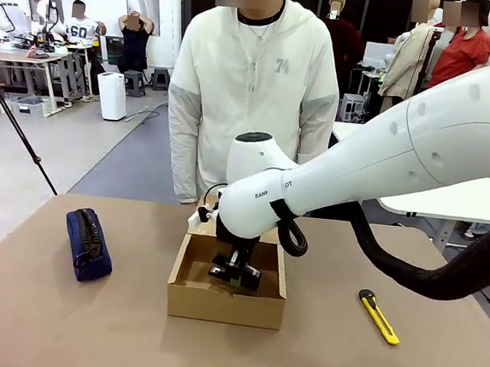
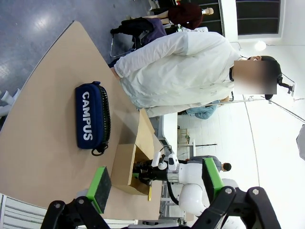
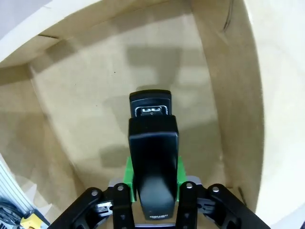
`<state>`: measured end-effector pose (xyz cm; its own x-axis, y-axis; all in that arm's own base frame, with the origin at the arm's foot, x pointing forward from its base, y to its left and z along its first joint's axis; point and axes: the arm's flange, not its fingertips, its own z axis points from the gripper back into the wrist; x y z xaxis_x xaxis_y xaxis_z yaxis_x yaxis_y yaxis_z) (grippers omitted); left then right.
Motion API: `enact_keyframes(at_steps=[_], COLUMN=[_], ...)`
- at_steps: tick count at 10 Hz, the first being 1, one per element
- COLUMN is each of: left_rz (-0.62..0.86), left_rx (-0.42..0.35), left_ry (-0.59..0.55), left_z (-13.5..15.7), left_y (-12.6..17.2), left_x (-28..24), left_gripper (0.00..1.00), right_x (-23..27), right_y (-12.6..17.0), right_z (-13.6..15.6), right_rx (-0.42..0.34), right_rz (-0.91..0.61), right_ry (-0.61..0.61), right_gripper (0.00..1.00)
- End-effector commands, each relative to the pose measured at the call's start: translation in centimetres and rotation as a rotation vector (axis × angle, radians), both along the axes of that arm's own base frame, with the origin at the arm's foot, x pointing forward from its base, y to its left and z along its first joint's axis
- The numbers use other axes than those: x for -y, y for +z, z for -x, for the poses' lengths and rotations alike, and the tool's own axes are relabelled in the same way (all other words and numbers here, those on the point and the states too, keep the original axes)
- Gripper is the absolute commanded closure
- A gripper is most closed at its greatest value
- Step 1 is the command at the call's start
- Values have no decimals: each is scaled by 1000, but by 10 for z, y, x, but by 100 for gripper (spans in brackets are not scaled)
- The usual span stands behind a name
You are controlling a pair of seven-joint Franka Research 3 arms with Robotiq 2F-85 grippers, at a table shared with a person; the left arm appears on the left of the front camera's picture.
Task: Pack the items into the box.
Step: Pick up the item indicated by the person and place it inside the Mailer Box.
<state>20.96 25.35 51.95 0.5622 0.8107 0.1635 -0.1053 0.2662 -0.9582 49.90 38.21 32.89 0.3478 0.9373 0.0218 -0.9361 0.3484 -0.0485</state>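
Hanging down into the box (image 1: 226, 306), the right end effector (image 3: 153, 179) pinches the black stapler (image 3: 152, 143) between its green pads (image 3: 127, 172). Navy pouch (image 1: 88, 243) lies on the bench (image 1: 44, 320) well left of the box, yellow utility knife (image 1: 378, 316) well right of it. Left end effector (image 2: 157, 183) is spread wide, holding nothing.

The front camera is looking across the brown table (image 1: 37, 303) from the robot's side, facing the person (image 1: 253, 90) standing at the far edge and taking in the whole tabletop. The left wrist camera is hanging well back, rolled sideways, gazing past its own left gripper (image 2: 156, 182) at the navy pouch (image 2: 90, 117) and the cardboard box (image 2: 123, 167), both of which are also showing in the front view. The right wrist camera is peering down, very close, inside that box along the black stapler (image 3: 153, 143) in the right gripper (image 3: 153, 179).
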Motion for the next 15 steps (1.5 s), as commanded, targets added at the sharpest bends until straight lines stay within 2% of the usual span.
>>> enact_keyframes(at_steps=[1, 3, 4, 8, 9, 11, 12, 13, 15], left_rz=[0, 0, 0, 0, 0, 0, 0, 0, 0], left_rx=[23, 23, 23, 23, 23, 23, 23, 23, 23], left_ry=[0, 0, 0, 0, 0, 0, 0, 0, 0], left_z=[-1, -1, -1, -1, -1, -1, -1, -1, -1], left_y=[0, 0, 0, 0, 0, 0, 0, 0, 0], left_x=[-1, -1, -1, -1, -1, -1, -1, -1, -1], left_gripper=[0, 0, 0, 0, 0, 0, 0, 0, 0], right_x=[-2, -1, 1, 9, 17, 48, 75, 114, 187], right_y=[8, 11, 13, 27, 46, 100, 132, 167, 207], right_z=[-1, 1, 0, -7, -9, -14, -15, -12, 4], right_rx=[-25, -102, -117, -89, -96, -161, -200, -269, -396], right_rz=[14, 0, -13, -52, -92, -211, -214, -337, -480], right_ry=[4, 56, 58, 0, -28, -134, -262, -396, -736], right_gripper=[0, 0, 0, 0, 0, 0, 0, 0, 0])
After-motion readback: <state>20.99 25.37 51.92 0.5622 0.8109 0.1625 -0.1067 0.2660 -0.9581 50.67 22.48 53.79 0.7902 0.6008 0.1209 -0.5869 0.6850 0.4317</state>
